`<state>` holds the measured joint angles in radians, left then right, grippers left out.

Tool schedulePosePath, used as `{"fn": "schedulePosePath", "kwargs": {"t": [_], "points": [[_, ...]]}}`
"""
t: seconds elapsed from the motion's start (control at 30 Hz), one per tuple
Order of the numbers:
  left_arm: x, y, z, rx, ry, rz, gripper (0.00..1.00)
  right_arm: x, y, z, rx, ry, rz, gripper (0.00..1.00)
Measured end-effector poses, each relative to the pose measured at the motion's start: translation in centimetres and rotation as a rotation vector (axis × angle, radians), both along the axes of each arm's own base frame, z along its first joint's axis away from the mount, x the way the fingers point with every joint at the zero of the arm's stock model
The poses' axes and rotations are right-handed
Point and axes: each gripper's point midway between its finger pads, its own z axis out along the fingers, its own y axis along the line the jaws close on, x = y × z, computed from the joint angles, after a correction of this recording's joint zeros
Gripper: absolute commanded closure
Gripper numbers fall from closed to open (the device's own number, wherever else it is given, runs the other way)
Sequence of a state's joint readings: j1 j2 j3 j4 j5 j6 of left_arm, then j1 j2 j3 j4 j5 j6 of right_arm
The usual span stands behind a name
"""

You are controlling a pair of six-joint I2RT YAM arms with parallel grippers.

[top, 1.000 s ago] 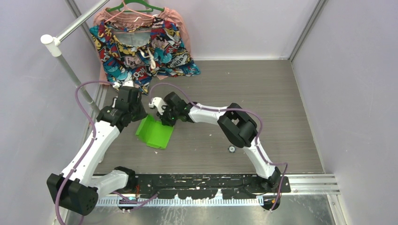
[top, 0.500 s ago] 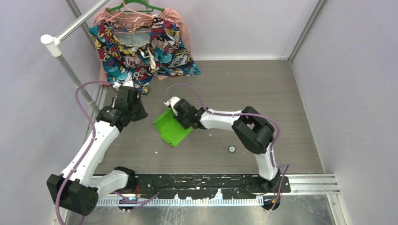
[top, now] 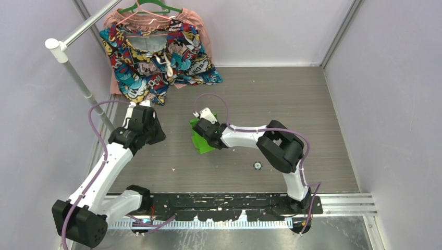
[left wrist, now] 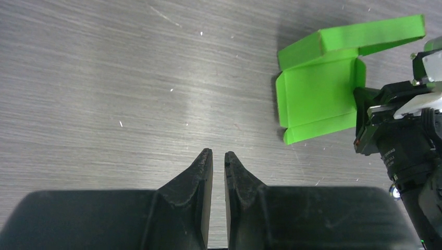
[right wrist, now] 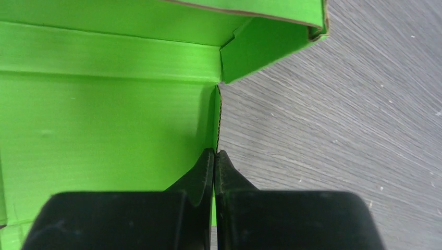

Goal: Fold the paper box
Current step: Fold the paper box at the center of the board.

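The paper box (top: 200, 143) is bright lime-green card, partly folded, and it stands tilted on the grey table near the middle. In the right wrist view the paper box (right wrist: 104, 120) fills the left half, its base and raised walls showing. My right gripper (right wrist: 215, 152) is shut on the edge of one thin side wall, and from above the right gripper (top: 204, 134) sits on the box's top. My left gripper (left wrist: 218, 152) hovers over bare table with a narrow gap between its fingers and nothing in it. The paper box (left wrist: 318, 101) lies up and to its right, apart from it. From above, the left gripper (top: 158, 136) is left of the box.
A colourful patterned garment (top: 156, 52) hangs on a green hanger at the back left, beside a slanted white rack pole (top: 78, 73). A small dark round object (top: 257, 165) lies on the table near the right arm's elbow. Pale walls close in both sides.
The right gripper has carried the box to the right and tipped it more upright. The left gripper has barely moved.
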<state>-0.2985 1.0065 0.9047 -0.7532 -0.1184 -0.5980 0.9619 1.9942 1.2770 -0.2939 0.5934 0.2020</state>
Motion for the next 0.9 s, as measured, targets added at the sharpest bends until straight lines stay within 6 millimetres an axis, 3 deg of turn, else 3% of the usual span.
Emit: {"fn": "schedulePosePath", "kwargs": {"t": [0.43,0.6,0.8,0.9], "points": [[-2.6,-1.0,-4.8,-0.077,0.087,-0.017,0.87,0.4,-0.5,-0.4,-0.252,-0.146,-0.124,0.99],[-2.2,-1.3,-5.4,-0.086,0.091,-0.018,0.87,0.4,-0.7,-0.4,-0.307,-0.183,-0.142,0.99],[-1.6,-1.6,-6.1,-0.090,0.095,-0.020,0.88,0.3,-0.8,-0.4,-0.296,-0.176,-0.146,0.81],[-1.3,-1.9,-6.5,-0.092,0.101,-0.024,0.88,0.0,-0.8,-0.3,-0.274,-0.148,-0.137,0.80]]}}
